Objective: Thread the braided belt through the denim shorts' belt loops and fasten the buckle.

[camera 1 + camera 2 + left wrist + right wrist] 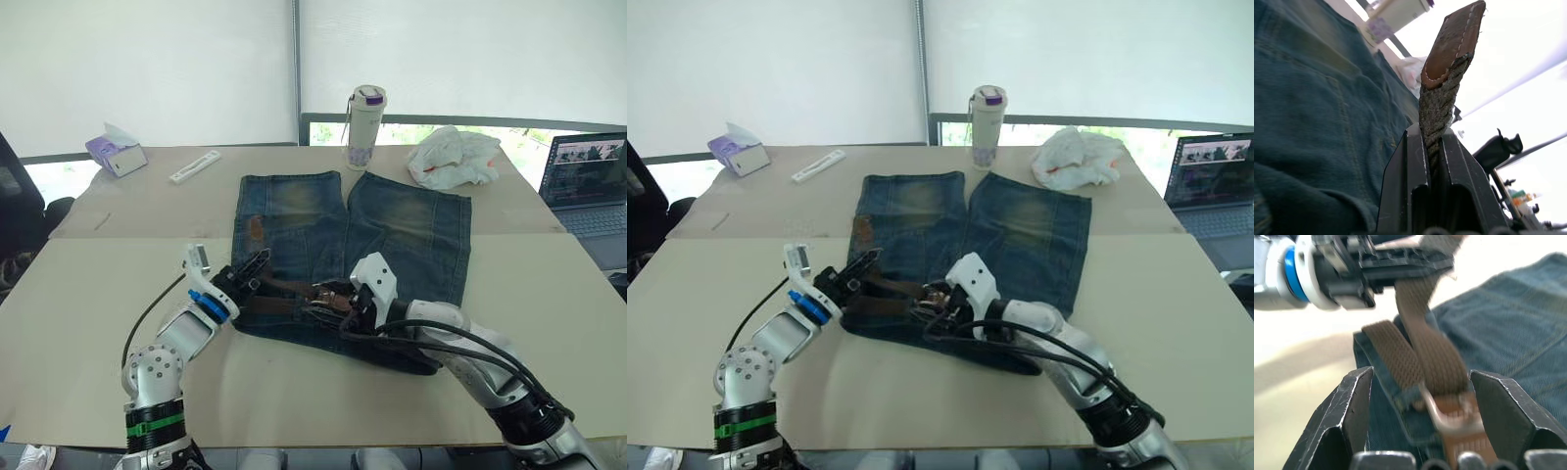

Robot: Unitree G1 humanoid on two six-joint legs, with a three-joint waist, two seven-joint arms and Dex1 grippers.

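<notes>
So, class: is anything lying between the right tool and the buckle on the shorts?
Nothing visible. The open right tool straddles the buckle directly, while the left tool pinches the belt tip off to one side.

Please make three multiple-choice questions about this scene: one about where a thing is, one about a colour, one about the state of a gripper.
1. Where does the bottle stand?
A. beyond the denim shorts
B. on the laptop
C. on the shorts

2. What colour is the braided belt?
A. white
B. brown
C. red

3. What is the left gripper doing?
A. hanging open
B. shut on the belt
C. holding the bottle

Answers: 1 A, it stands at the table's far side past the shorts' legs. 2 B, the strap is brown. 3 B, the belt's leather tip rises from between its fingers.
</notes>
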